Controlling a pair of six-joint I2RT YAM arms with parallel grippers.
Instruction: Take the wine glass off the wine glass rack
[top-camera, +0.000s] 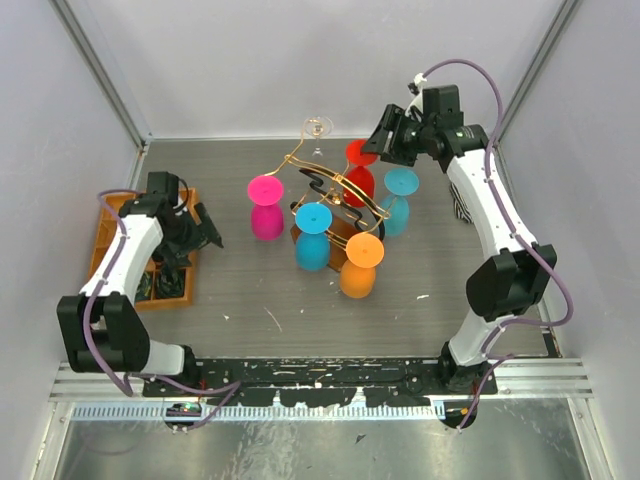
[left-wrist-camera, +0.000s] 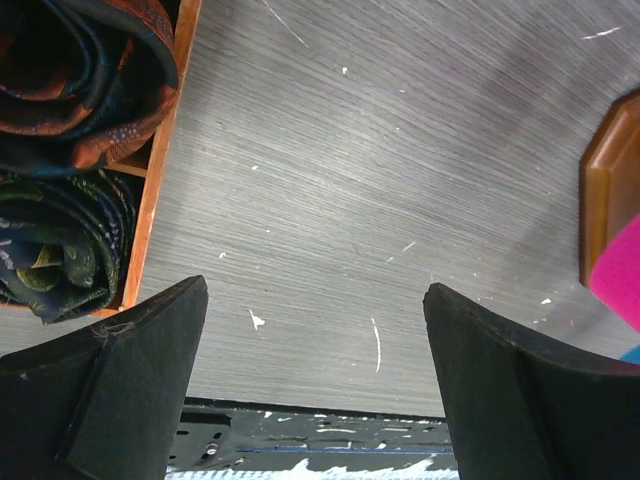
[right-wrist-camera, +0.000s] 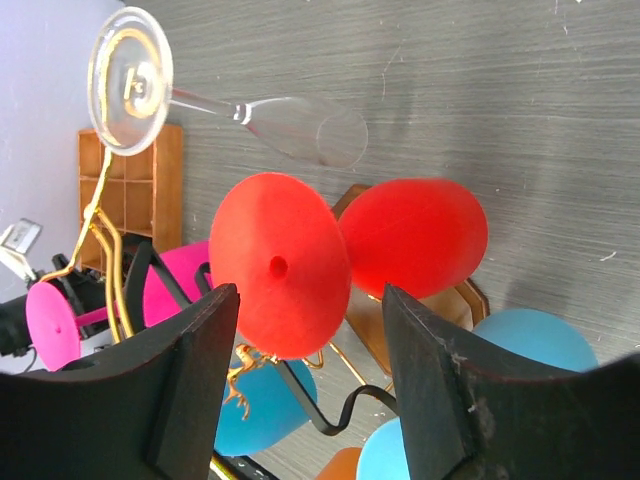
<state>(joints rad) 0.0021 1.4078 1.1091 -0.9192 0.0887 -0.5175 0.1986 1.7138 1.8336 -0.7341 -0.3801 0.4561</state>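
The wine glass rack (top-camera: 322, 180), gold wire arms and black curves on a brown wooden base, stands mid-table. Upside-down glasses hang on it: red (top-camera: 360, 160), pink (top-camera: 266, 206), blue (top-camera: 313, 236), orange (top-camera: 360, 266), light blue (top-camera: 399, 196) and a clear one (top-camera: 318, 128) at the back. My right gripper (top-camera: 384, 141) is open just right of the red glass. In the right wrist view the red glass's foot (right-wrist-camera: 280, 265) sits in front of my open right gripper (right-wrist-camera: 310, 300), untouched. My left gripper (top-camera: 206, 232) is open and empty over bare table (left-wrist-camera: 312, 300).
An orange compartment tray (top-camera: 178, 285) holding rolled dark cloths lies at the left, beside my left gripper, and shows in the left wrist view (left-wrist-camera: 160, 170). The rack's wooden base (left-wrist-camera: 605, 195) is at that view's right edge. Enclosure walls stand at the back and sides.
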